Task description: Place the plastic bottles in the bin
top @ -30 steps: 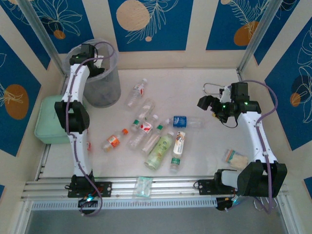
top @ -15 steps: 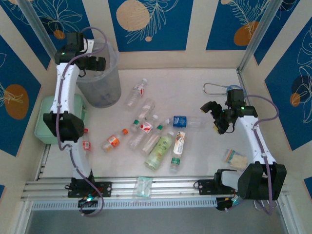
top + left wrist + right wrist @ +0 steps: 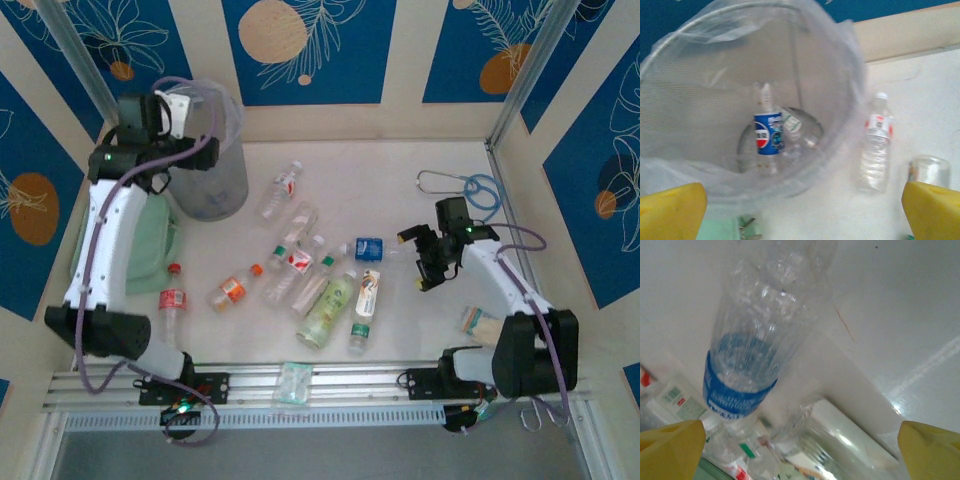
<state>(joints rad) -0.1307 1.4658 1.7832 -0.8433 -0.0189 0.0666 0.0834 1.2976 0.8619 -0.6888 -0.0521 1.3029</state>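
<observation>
1. Since a second ago, the left arm's elbow has swung out toward the table's 9 o'clock edge, uncovering an upright red-labelled bottle [image 3: 172, 300]. The right arm has dropped toward the blue-labelled bottle [image 3: 372, 247].
2. Progress looks early. At least two bottles, one with a blue cola label [image 3: 768, 135], lie at the bottom of the bin at the table's 10 o'clock corner. Roughly ten remain on the table, mostly clustered at its centre.
3. The left gripper [image 3: 802, 212] hangs spread wide and empty above the bin's mouth. The right gripper [image 3: 414, 260], equally wide and empty, sits just at 3 o'clock of the blue-labelled bottle.
4. The bottles are small, clear and thin-walled, and most lie on their sides. A larger pale green bottle [image 3: 327, 308] lies at the cluster's 6 o'clock.
</observation>
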